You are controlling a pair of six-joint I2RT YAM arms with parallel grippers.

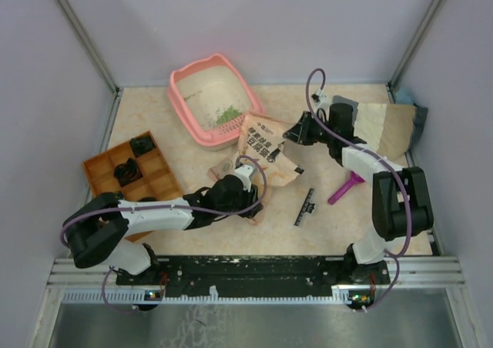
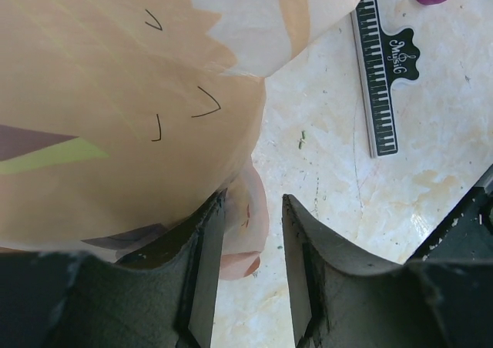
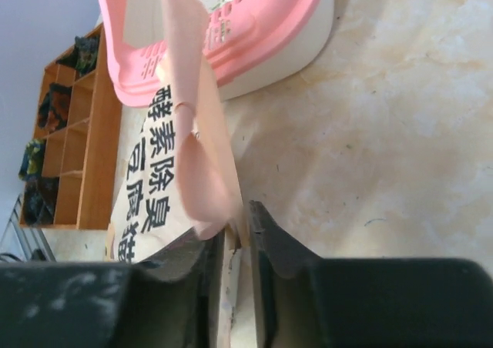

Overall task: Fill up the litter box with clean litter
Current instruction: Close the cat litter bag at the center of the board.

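While my right gripper (image 3: pixel 235 225) pinches the bag (image 3: pixel 146 186) at its edge, my left gripper (image 2: pixel 253 202) straddles a corner, grip uncertain.

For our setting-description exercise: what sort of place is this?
Probably a robotics test cell, not a home: arms bolted to a metal rail, plain enclosing walls, a staged litter box.
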